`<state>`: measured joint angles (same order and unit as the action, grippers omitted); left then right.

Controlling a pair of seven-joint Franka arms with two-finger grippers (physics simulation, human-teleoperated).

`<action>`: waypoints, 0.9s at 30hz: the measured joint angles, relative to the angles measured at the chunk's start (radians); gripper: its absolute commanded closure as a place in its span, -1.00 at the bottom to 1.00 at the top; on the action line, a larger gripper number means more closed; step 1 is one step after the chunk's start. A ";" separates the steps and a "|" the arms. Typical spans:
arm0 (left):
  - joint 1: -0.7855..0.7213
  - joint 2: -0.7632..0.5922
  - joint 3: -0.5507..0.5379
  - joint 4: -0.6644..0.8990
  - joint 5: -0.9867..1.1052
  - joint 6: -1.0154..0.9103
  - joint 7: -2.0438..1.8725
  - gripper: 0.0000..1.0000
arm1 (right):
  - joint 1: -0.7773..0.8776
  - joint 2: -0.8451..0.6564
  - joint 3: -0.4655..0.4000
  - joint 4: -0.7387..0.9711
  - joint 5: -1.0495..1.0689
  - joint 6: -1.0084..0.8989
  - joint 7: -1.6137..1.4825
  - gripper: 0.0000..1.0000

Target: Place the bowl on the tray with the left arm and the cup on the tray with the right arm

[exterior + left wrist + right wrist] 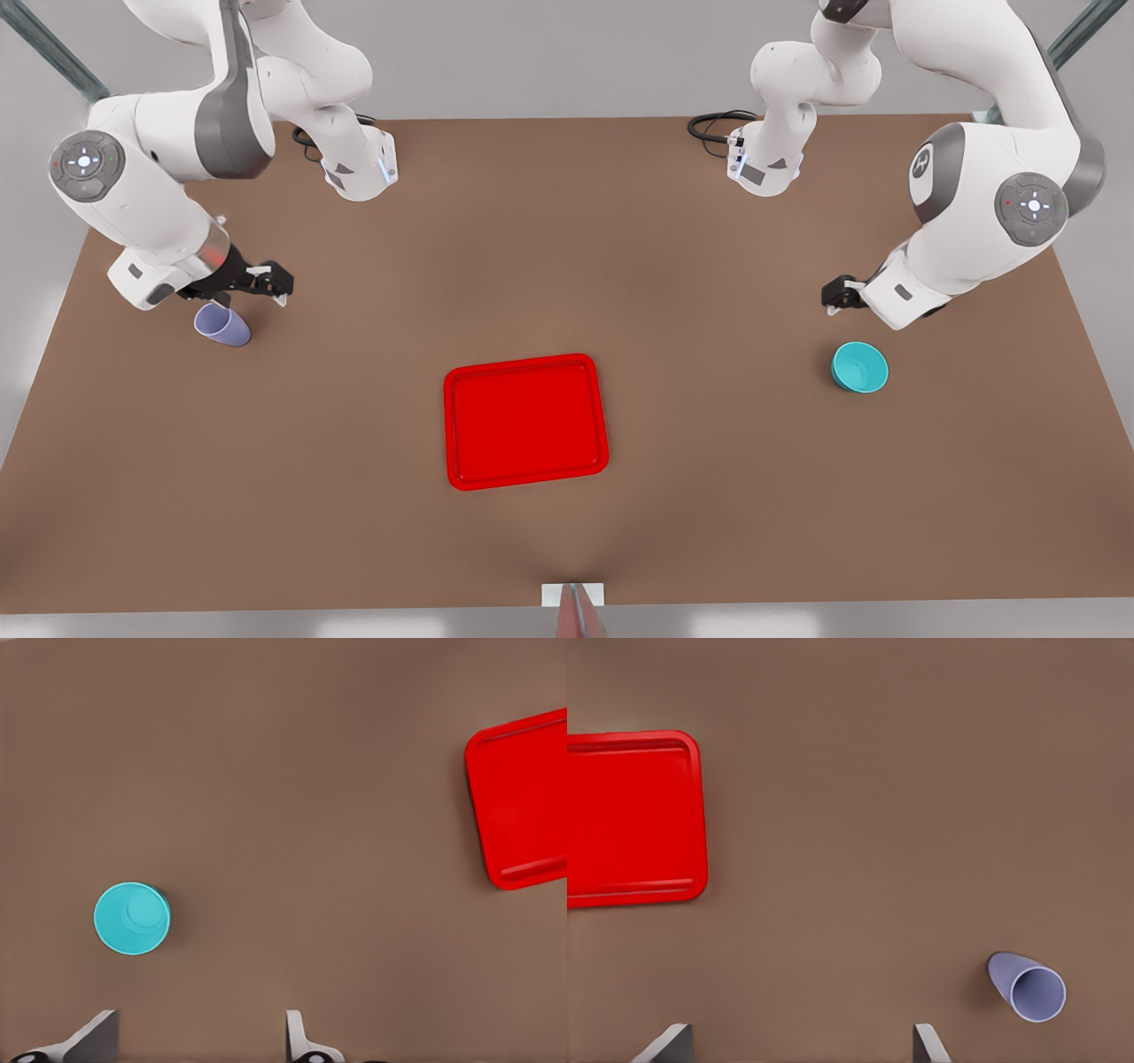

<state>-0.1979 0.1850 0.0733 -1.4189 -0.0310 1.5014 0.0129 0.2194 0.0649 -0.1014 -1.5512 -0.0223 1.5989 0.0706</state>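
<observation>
The teal bowl (859, 367) stands upright on the brown table at the front view's right. My left gripper (837, 297) hovers just behind it, open, with nothing between its fingers. In the left wrist view the bowl (131, 919) lies ahead of the left gripper (197, 1036). The lavender cup (221, 325) stands at the front view's left. Beside and above it hangs my right gripper (276, 285), also open and holding nothing. The right wrist view shows the cup (1028, 986) off to one side of the right gripper (799, 1043). Between both objects lies the bare red tray (527, 421) (523, 797) (629, 815).
Both arm bases (359, 168) (766, 164) stand at the table's back edge with black cables (719, 124) beside them. A white marker (573, 594) sits at the middle of the front edge. Bare brown tabletop (567, 266) surrounds the tray.
</observation>
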 measured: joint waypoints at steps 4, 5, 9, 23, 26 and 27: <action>0.034 0.098 0.019 -0.064 -0.002 0.004 -0.012 -1.00 | -0.292 0.037 -0.002 0.051 0.001 0.000 -0.002 -1.00; 0.088 0.159 0.021 -0.062 -0.014 0.039 0.002 -1.00 | -0.234 0.038 -0.002 0.051 0.001 -0.001 -0.002 -1.00; 0.260 0.282 0.075 -0.152 -0.193 0.183 0.349 -1.00 | -0.214 0.038 -0.002 0.051 0.002 -0.002 0.000 -1.00; 0.396 0.452 0.187 -0.330 -0.490 0.419 0.607 -1.00 | -0.195 0.032 0.002 0.051 0.001 -0.010 -0.011 -1.00; 0.396 0.452 0.187 -0.330 -0.505 0.402 0.555 -1.00 | -0.185 0.032 0.002 0.051 0.002 -0.010 -0.011 -1.00; 0.396 0.452 0.187 -0.330 -0.507 0.402 0.561 -1.00 | -0.188 0.032 0.002 0.051 0.002 -0.010 -0.011 -1.00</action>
<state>0.1979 0.6367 0.2608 -1.7487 -0.5379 1.9037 0.5738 0.0316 0.0967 -0.0996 -1.5003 -0.0200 1.5892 0.0598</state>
